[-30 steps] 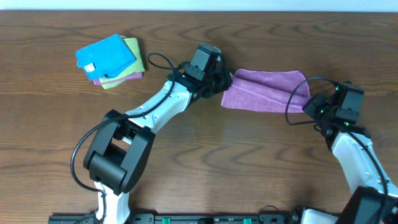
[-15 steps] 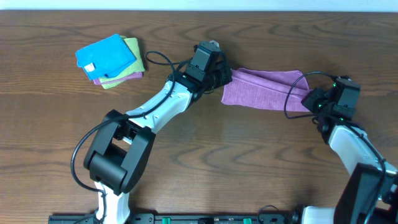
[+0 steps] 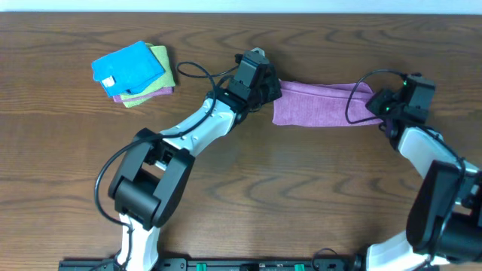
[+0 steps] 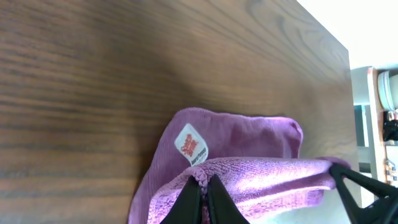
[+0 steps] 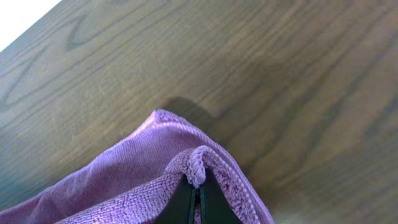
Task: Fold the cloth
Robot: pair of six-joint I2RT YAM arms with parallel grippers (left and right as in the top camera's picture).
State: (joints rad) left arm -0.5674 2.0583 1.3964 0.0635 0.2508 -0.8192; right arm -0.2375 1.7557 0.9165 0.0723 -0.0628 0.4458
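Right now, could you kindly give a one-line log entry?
left gripper: shut on lilac microfibre cloth | right gripper: shut on cloth | fold: unfinished

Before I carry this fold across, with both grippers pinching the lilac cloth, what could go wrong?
1. The right gripper seems to pinch only the rolled hem at a corner of the cloth; a quick move could pull it free.
2. The cloth runs nearly straight between it and the left gripper; spreading the arms might tug a corner out.
3. A lower layer carrying the white tag lies on the table; it may drag and bunch.
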